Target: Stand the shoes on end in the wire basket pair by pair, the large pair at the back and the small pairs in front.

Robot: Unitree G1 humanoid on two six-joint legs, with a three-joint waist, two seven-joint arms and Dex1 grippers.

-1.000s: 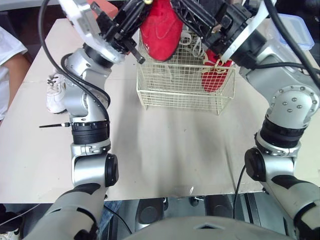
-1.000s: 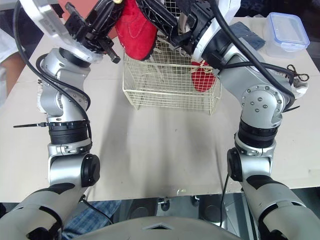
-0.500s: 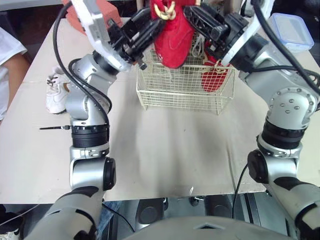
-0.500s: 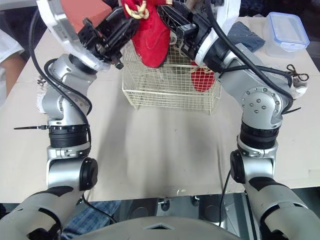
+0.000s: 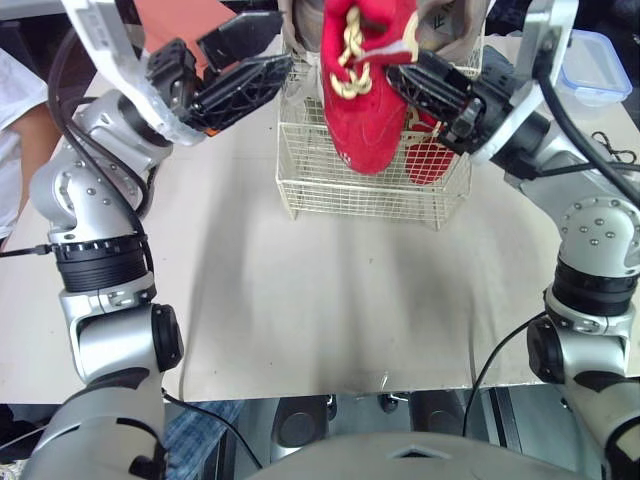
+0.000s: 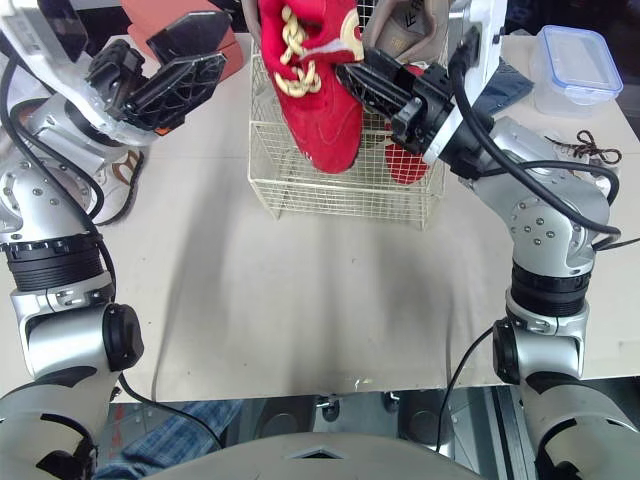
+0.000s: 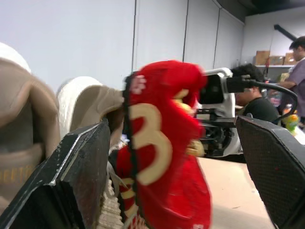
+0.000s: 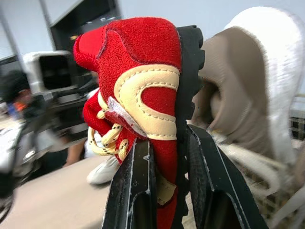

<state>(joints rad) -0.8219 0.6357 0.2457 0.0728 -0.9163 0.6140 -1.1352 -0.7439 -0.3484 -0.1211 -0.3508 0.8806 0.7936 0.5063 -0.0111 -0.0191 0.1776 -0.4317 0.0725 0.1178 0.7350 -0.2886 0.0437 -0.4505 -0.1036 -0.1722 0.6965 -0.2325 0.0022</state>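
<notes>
Progress looks a little past halfway, judging by what stands where. At the left edge of the right eye view a white shoe [image 6: 118, 195] lies on the table [image 6: 300, 300], half hidden behind the left arm and well apart from the basket. It is not yet packed, and I cannot tell where its mate is. Right of it, in the upper left of the frame, the left gripper [image 5: 282, 40] hangs empty with its fingers spread wide, near the basket's left edge and touching nothing.

In the upper middle sits the basket [image 5: 370, 195]. Two tan shoes [image 7: 88, 102] stand on end along its back, so the large pair appears done. Over its front left part hangs a red shoe [image 5: 365, 100], toe down, laces toward the camera. Its toe overlaps the front wall in the picture, and I cannot tell whether it is already inside the wire or above it.

The right gripper [image 8: 166, 143] reaches in from the upper right and is clamped on this shoe near the heel, one finger against the black sole. Right of it, the other red shoe [image 5: 430, 160] stands in the basket's front right corner.

What is left, by my reading: lower the held shoe beside its mate, release it, then fetch the white pair. In the upper right corner a lidded box [image 5: 590, 60] sits on the table and is no part of the job.
</notes>
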